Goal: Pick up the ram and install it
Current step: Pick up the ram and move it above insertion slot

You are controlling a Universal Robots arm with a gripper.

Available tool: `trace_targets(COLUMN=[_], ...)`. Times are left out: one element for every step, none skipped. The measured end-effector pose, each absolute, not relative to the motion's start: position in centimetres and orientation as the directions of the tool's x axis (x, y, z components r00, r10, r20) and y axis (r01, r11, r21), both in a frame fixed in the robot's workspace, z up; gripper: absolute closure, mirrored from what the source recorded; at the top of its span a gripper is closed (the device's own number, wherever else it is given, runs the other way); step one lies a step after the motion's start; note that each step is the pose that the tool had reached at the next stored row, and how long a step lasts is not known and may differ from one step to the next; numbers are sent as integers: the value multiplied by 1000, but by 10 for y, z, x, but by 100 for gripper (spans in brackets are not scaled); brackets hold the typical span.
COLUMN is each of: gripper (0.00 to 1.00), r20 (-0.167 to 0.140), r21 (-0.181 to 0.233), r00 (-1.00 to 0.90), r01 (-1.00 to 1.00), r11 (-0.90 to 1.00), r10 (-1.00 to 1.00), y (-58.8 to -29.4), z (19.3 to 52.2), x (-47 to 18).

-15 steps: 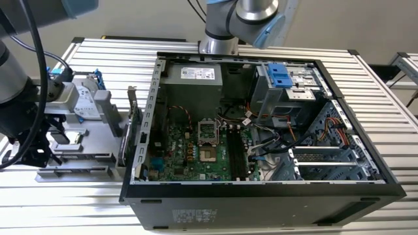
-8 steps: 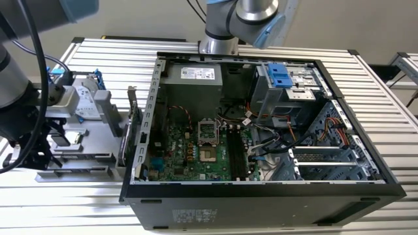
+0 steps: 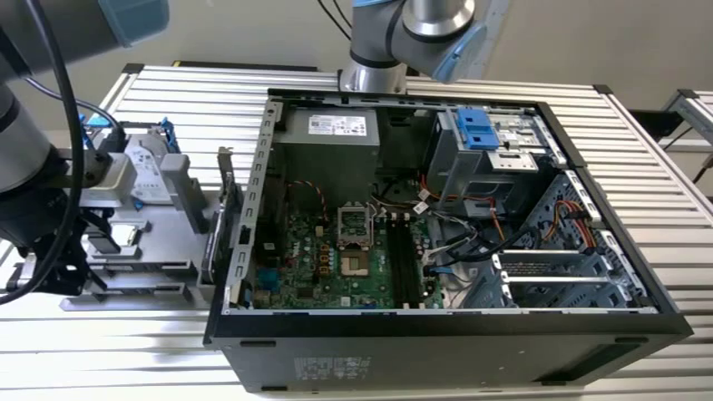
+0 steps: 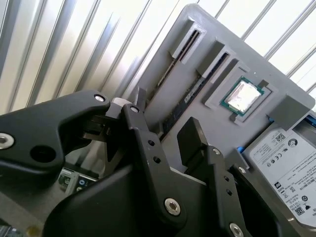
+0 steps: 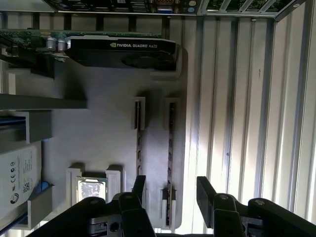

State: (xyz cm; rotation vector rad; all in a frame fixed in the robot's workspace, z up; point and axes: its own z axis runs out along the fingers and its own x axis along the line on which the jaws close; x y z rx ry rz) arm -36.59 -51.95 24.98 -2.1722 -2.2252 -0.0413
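The end effector (image 5: 171,185) is open, its two black fingers (image 5: 139,190) spread wide and holding nothing. The ram (image 5: 171,148) runs below them. It is a thin dark stick standing on edge in a slot of a gray holder (image 5: 98,128), and its near end lies below the gap, apart from both fingers.

In the second wrist view the end effector (image 4: 166,108) is also above the ram (image 4: 190,91), which stretches away from the fingertips along its slot. A second slot (image 5: 139,113) runs parallel, seen between the fingers; it holds another dark ram stick.

Farther out on the holder, beyond that second slot, a processor chip (image 5: 92,190) sits in a square pocket. A hard drive (image 5: 19,177) lies past the chip. At the far end of the holder from the fingers, a graphics card (image 5: 123,52) stands on edge across the ram's line.

The holder rests on a ribbed metal tabletop (image 5: 247,123).

In the exterior view the arm (image 3: 28,159) comes in at the exterior view's left. Its wrist is bent down over the holder (image 3: 167,217), outside the open computer case (image 3: 256,209). Inside the case, well away from the end effector, lies the motherboard (image 3: 323,259).
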Motion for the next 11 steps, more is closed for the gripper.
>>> trace_targets(gripper=[0,0,0,0,0,0,0,0,0,0,0], r20=[41,41,41,41,41,41,41,41,41,41,41], r21=[-3,-3,-3,-3,-3,-3,-3,-3,-3,-3,-3], r00=[-24,-24,-24,-24,-24,-24,-24,-24,-24,-24,-24], r01=[1000,1000,1000,1000,1000,1000,1000,1000,1000,1000,1000], r11=[24,24,24,24,24,24,24,24,24,24,24], r10=[999,999,999,999,999,999,999,999,999,999,999], y=[-520,-520,-521,-522,-522,-522,-523,-523,-524,-524,-524], z=[249,249,248,247,247,246,245,244,244,243,242], x=[-366,-366,-366,-365,-365,-365,-365,-365,-365,-365,-365])
